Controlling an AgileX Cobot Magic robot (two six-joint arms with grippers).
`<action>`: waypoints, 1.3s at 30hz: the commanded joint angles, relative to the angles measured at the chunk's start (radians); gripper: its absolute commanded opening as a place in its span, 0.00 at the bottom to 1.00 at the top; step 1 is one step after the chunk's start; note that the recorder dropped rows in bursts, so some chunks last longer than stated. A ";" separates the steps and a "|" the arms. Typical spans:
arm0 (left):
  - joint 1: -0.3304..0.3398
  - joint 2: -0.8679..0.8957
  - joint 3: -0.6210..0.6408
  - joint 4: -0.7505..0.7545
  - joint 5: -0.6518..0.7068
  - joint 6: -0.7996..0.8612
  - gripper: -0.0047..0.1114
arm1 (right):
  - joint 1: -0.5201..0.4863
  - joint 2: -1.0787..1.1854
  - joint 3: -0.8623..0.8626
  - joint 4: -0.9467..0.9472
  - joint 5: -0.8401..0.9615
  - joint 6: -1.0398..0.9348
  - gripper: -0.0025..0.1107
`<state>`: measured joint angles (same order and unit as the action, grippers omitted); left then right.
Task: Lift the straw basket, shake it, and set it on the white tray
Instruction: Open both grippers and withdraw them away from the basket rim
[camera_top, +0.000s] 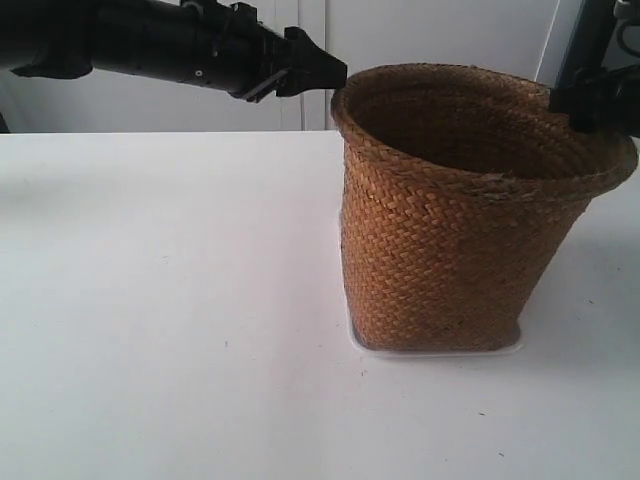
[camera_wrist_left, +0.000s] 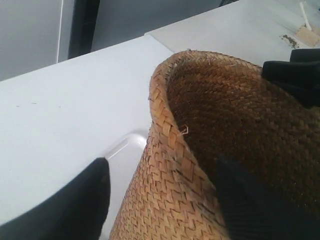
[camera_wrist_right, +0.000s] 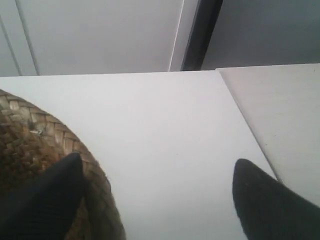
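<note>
Nearest, the white tabletop carries the white tray. The straw basket stands upright on the tray, its base covering nearly all of it. At the basket's rim, the left gripper is released: one finger sits outside the woven wall and the other inside, with the rim between them. The right gripper is spread wide at the opposite rim, one finger over the weave and one over the table. Farthest back is a pale wall.
</note>
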<state>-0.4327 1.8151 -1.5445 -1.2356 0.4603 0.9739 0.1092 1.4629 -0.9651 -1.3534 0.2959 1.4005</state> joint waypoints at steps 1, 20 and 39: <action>0.002 -0.013 -0.005 -0.015 0.007 -0.003 0.63 | -0.011 0.001 0.000 -0.002 -0.012 -0.011 0.73; 0.002 -0.285 0.016 0.052 0.013 0.061 0.60 | -0.011 -0.359 -0.024 -0.043 -0.180 0.098 0.73; 0.002 -0.820 0.626 -0.464 0.150 0.522 0.58 | -0.011 -1.207 0.388 0.234 -0.031 0.094 0.73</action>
<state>-0.4327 1.0602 -0.9990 -1.5575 0.5855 1.3828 0.1092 0.3672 -0.6324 -1.1290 0.2558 1.5104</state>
